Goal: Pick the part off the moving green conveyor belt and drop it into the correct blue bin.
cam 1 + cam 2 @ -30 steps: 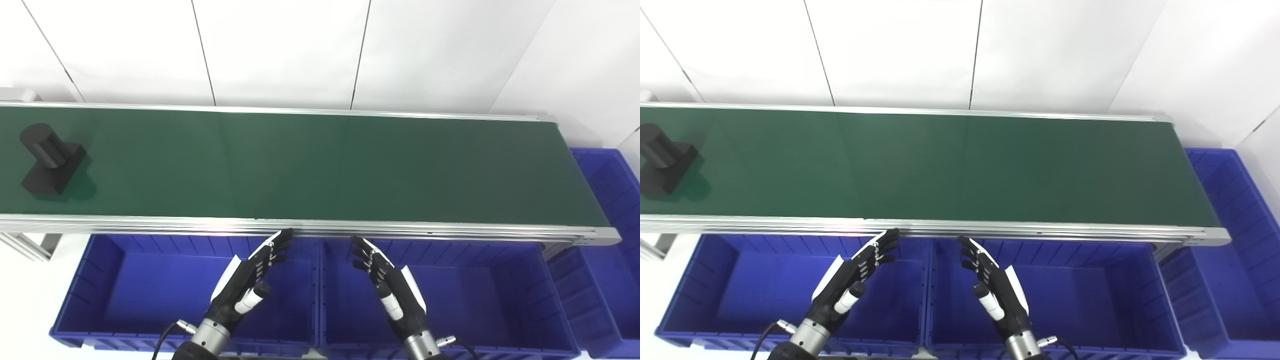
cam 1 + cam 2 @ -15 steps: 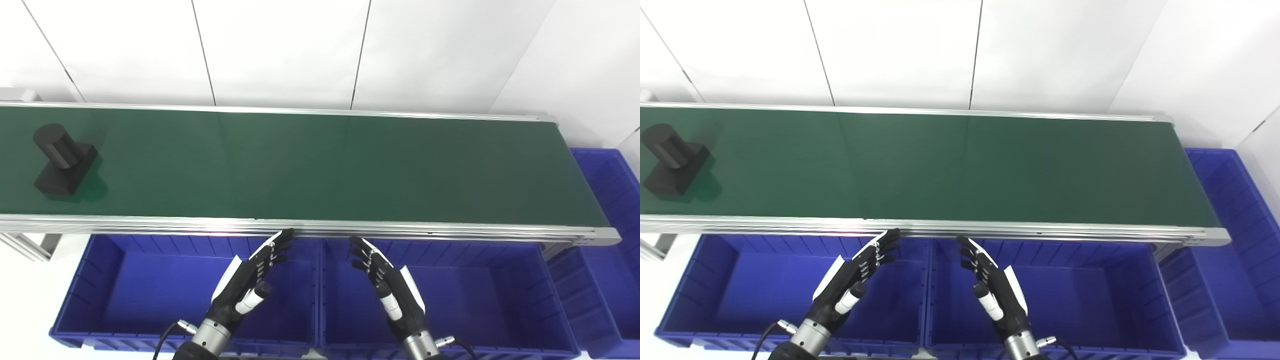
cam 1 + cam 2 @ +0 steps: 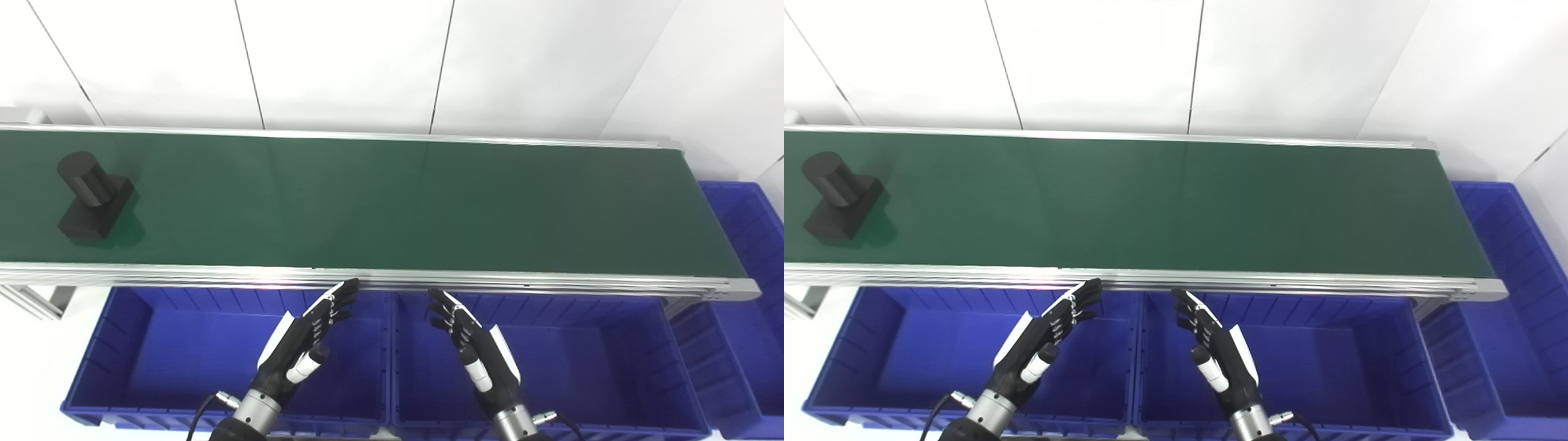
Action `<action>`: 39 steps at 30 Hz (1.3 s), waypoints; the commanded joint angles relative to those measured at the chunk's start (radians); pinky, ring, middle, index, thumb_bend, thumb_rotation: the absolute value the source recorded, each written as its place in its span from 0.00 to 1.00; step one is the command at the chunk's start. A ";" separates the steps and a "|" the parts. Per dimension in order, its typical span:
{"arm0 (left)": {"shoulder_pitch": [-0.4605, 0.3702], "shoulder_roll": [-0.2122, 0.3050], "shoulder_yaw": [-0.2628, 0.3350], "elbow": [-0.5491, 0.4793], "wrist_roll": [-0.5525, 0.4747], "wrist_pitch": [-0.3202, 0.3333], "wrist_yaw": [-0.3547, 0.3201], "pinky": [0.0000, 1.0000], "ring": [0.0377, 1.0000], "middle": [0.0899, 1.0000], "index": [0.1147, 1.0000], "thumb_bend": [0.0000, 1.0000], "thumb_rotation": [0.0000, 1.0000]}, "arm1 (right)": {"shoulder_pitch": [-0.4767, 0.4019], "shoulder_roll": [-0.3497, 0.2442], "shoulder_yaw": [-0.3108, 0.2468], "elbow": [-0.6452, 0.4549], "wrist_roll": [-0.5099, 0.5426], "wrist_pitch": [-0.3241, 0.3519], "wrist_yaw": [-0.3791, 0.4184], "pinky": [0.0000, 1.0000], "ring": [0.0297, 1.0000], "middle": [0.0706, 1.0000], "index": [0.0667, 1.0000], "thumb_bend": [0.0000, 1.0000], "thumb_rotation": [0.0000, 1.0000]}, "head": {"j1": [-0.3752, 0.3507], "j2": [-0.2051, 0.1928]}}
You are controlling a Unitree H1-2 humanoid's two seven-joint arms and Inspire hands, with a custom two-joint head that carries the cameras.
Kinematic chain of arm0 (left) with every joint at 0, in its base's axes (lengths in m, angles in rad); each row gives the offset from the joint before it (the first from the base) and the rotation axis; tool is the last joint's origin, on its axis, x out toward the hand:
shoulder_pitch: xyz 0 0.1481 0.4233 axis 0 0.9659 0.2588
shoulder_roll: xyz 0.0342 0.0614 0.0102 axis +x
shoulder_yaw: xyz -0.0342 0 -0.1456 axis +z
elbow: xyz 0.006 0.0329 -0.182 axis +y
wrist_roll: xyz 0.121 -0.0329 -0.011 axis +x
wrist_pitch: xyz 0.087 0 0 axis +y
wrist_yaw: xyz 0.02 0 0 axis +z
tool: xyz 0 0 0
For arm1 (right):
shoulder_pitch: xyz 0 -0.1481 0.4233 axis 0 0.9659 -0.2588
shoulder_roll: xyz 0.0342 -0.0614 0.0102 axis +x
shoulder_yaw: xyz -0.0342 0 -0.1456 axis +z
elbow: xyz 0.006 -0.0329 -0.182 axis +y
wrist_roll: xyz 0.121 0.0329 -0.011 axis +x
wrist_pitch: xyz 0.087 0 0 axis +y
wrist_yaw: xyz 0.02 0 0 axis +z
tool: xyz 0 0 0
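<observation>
While the black part (image 3: 92,196), a cylinder standing on a block base, sits on the green conveyor belt (image 3: 392,202) at the far left of the frame, you have both hands low in the centre, well apart from it. Your left hand (image 3: 303,349) is empty with fingers spread, above the left blue bin (image 3: 153,349). Your right hand (image 3: 474,352) is likewise empty and spread, above the middle blue bin (image 3: 588,361). You can see another blue bin (image 3: 747,245) at the right edge, past the belt's end.
</observation>
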 commanded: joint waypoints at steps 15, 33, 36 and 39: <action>-0.008 -0.004 -0.002 -0.026 0.003 -0.039 0.000 0.87 0.91 0.92 0.89 1.00 0.96 | -0.007 0.000 -0.003 -0.029 0.007 -0.040 0.007 0.86 0.91 0.94 0.88 0.97 0.96 | 0.021 -0.002; 0.005 -0.010 -0.005 -0.039 0.021 -0.040 0.021 0.86 0.91 0.93 0.90 1.00 0.97 | 0.001 -0.007 -0.004 -0.032 0.006 -0.040 0.017 0.86 0.91 0.94 0.87 0.96 0.95 | 0.031 -0.016; 0.006 -0.011 -0.003 -0.044 0.014 -0.039 0.020 0.87 0.91 0.92 0.89 1.00 0.96 | 0.003 -0.007 -0.003 -0.038 -0.002 -0.040 0.011 0.85 0.91 0.93 0.88 0.96 0.96 | 0.031 -0.013; 0.003 -0.008 -0.006 -0.042 0.016 -0.039 0.016 0.86 0.91 0.92 0.89 1.00 0.96 | 0.002 -0.006 -0.005 -0.037 0.006 -0.040 0.017 0.85 0.91 0.94 0.88 0.95 0.95 | 0.032 -0.018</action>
